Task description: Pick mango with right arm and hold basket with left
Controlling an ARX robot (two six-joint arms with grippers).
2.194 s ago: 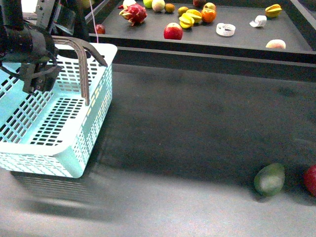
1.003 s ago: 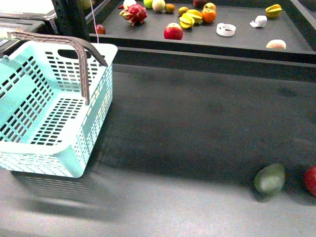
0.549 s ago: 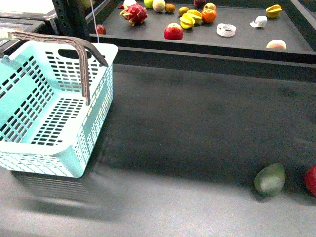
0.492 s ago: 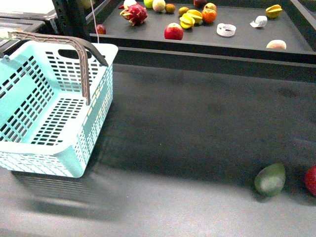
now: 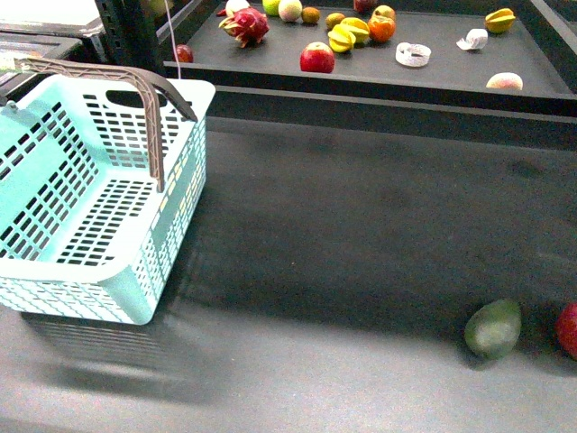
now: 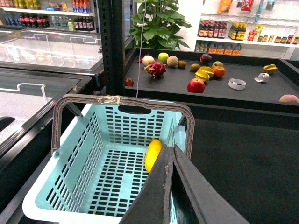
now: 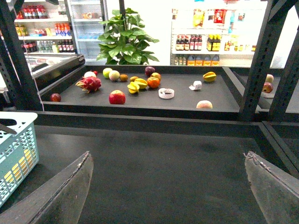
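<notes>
The light blue basket stands on the dark counter at the left. It also shows in the left wrist view and its corner in the right wrist view. In the left wrist view a bright yellow mango lies inside the basket by its right wall. My left gripper is shut and empty, above the basket's right rim. My right gripper is open and empty over bare counter. Neither arm shows in the front view.
A dull green oval fruit and a red fruit lie at the front right. A raised shelf at the back holds apples, a dragon fruit, cut yellow fruit and more. Black posts stand back left.
The left arm that hung over the basket's back left corner has left the front view. The basket and the fruit have not moved.
</notes>
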